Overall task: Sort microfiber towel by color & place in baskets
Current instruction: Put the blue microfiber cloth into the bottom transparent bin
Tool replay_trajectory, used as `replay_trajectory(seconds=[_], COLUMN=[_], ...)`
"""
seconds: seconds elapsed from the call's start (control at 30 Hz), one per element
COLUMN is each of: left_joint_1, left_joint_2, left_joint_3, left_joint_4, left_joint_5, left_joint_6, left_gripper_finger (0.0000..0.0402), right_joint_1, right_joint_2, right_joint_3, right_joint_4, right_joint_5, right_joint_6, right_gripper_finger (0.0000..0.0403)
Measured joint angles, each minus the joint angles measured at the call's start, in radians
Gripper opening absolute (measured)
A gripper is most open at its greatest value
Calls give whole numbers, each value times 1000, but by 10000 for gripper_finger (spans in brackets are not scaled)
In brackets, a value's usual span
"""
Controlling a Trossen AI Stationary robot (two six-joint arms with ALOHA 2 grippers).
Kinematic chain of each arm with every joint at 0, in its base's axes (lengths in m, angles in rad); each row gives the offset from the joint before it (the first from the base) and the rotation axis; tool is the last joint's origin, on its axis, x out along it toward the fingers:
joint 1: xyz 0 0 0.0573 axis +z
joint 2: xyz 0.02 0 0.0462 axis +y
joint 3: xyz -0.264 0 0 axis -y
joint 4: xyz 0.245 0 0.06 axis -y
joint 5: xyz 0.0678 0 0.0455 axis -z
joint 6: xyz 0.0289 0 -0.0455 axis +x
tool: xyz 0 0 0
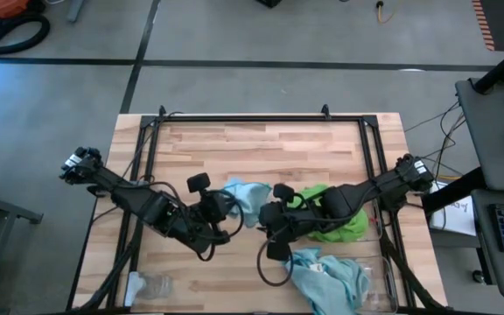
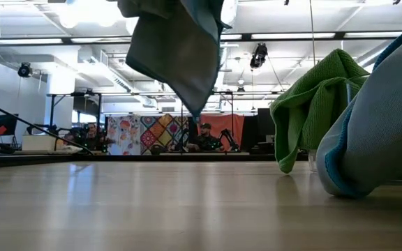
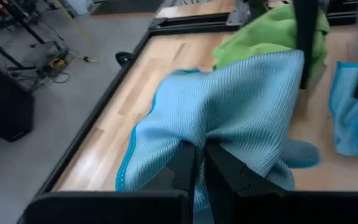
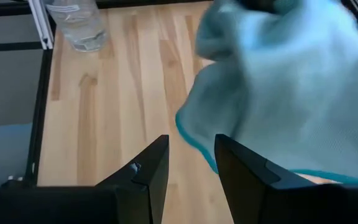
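Note:
A pale blue microfiber towel [image 1: 248, 199] hangs at mid-table with my left gripper [image 3: 199, 157] shut on it. In the low view this towel [image 2: 180, 49] is clear of the wood. My right gripper [image 4: 191, 168] stands open just beside the hanging towel [image 4: 278, 93], with nothing between its fingers; in the high view it [image 1: 272, 243] is right of the left one. A bunched lime green towel [image 1: 338, 220] lies under the right arm. More blue towels [image 1: 326, 276] lie in and over a clear basket [image 1: 385, 287] at the near right. My left gripper pinches a bunched fold of the blue towel [image 3: 194, 138] between its two fingers. The fingers slant downward, coming from the table's left. The cloth spreads out beyond the fingertips and hangs slack below them, lifted clear of the table.
A small clear jar [image 1: 151, 284] stands near the table's near left corner, also in the right wrist view [image 4: 79, 25]. A black frame [image 1: 261, 118] runs around the tabletop. Bare wood lies at the far side and between the jar and the arms.

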Motion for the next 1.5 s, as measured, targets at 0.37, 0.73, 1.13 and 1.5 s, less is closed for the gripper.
replay_trajectory(seconds=[0.37, 0.73, 1.13, 1.5], left_joint_1=[-4, 3, 3, 2], left_joint_2=[0, 0, 0, 0], left_joint_3=[0, 0, 0, 0], left_joint_4=[6, -83, -90, 127], left_joint_5=[129, 96, 95, 303], left_joint_6=[-62, -83, -134, -36], left_gripper_finger=[6, 6, 6, 6], right_joint_1=[-1, 2, 2, 2], right_joint_2=[0, 0, 0, 0], right_joint_3=[0, 0, 0, 1], right_joint_4=[0, -1, -1, -1], right_joint_5=[4, 4, 4, 4], right_joint_6=[-26, -26, -34, -35], right_gripper_finger=[125, 125, 125, 125])
